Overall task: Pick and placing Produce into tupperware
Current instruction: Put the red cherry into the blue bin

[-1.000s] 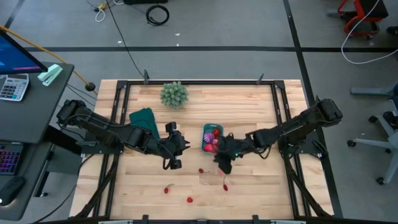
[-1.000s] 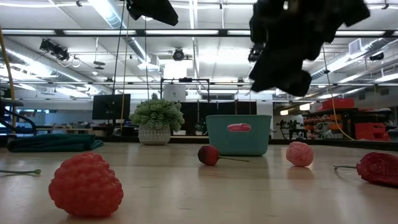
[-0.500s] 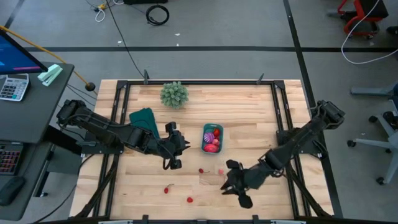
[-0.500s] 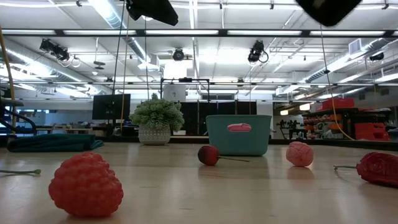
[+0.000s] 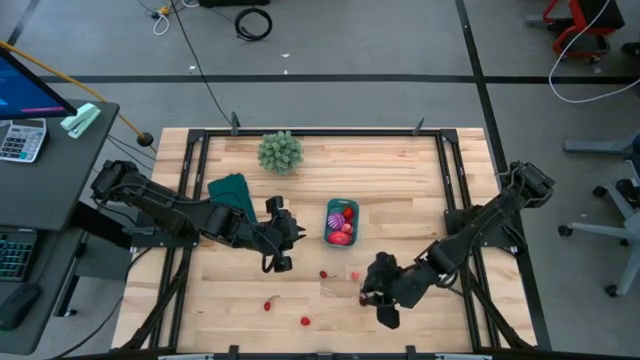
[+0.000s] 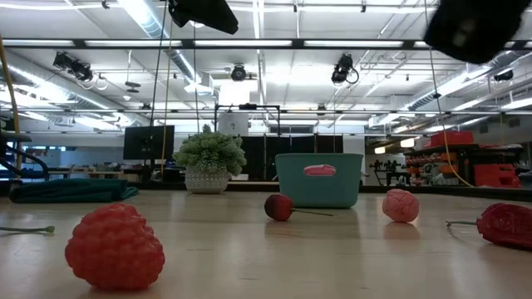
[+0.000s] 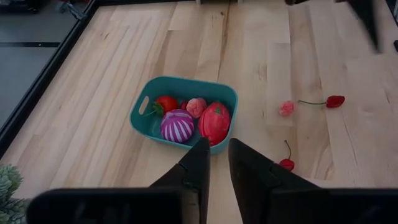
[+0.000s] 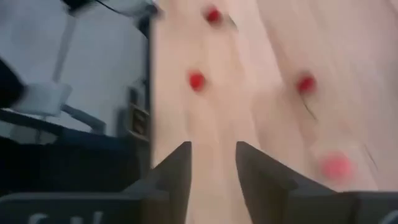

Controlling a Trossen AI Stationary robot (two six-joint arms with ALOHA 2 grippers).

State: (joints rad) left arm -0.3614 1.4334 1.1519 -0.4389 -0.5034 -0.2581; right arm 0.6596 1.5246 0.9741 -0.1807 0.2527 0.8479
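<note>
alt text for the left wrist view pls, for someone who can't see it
A teal tub on a wooden table holds five toy produce pieces: a purple striped ball, a large red fruit, a pink piece and two small red ones. The empty left gripper, nearly shut, points at the tub. Three more small pieces lie on the table beyond it.

You won't find readable text in any view: no labels, brands, numbers or signs on the table, the tub, the produce or the arms. Room fixtures in the low view show nothing legible either.
</note>
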